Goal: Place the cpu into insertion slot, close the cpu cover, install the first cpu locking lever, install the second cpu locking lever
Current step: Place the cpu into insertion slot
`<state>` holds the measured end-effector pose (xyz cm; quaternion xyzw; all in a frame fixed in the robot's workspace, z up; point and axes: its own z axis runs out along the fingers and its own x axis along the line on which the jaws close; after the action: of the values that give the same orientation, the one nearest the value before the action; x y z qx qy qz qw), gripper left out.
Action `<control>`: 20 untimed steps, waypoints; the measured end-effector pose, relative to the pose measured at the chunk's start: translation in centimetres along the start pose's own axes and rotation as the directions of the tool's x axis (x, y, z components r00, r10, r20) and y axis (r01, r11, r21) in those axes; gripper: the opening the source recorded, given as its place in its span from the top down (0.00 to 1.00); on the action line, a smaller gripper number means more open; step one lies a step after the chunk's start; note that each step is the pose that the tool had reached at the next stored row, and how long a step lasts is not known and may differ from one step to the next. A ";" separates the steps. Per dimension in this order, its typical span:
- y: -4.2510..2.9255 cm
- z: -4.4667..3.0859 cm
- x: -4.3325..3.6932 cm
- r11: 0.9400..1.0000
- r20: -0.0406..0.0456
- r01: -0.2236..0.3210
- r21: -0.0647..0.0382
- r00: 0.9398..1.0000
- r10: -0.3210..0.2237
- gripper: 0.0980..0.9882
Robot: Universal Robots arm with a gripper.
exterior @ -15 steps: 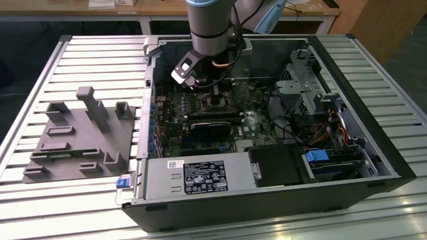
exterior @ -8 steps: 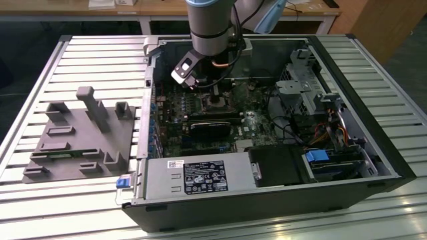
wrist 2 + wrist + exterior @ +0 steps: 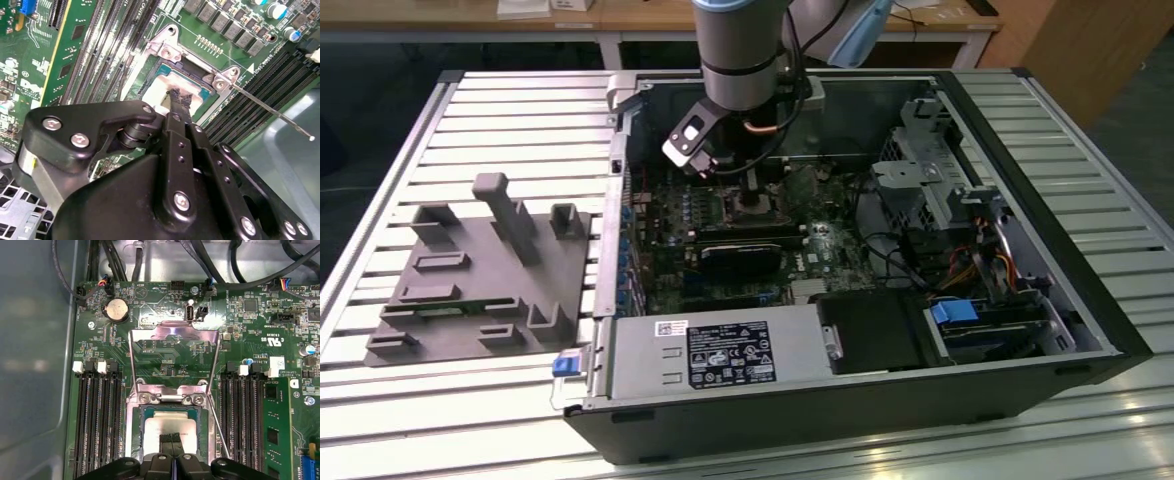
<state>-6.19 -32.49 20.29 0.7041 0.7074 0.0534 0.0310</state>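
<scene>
In the upper middle of the exterior view the arm reaches down into an open computer case, which lies on a slatted metal table. On the exterior view's left, apart from the case, stands a grey plastic fixture with several pockets and posts.

In the first wrist view the gripper has its two black fingers pressed together, with nothing between them. Their tips rest on the top of the cpu, near the middle of the edge closest to the camera. The cpu lies flat inside the insertion slot – its pale metal top is level and the silver rim of the slot runs around it.

The cpu cover is open: the thin silver frame is folded back over the green board, away from the slot, and the board shows through its large cut-out. One locking lever, a thin metal rod, stands out free from the corner of the slot in the second wrist view and is not hooked down.

Long black memory slots run on both sides of the insertion slot – a round coin battery sits on the board beyond the open cover.
</scene>
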 end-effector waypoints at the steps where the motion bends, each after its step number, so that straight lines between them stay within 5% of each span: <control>1: 0.01 0.00 0.01 1.000 0.004 0.000 0.000 1.000 0.000 0.99; 4: 0.04 0.01 0.01 1.000 0.014 -0.004 0.000 1.000 0.004 0.99; 12: 0.44 0.01 0.03 1.000 0.015 -0.007 0.000 1.000 0.007 0.99; 20: 0.55 -0.83 0.06 1.000 0.017 -0.020 -0.001 1.000 0.020 0.99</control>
<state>-5.75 -32.46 21.18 0.7116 0.7000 0.0480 0.0365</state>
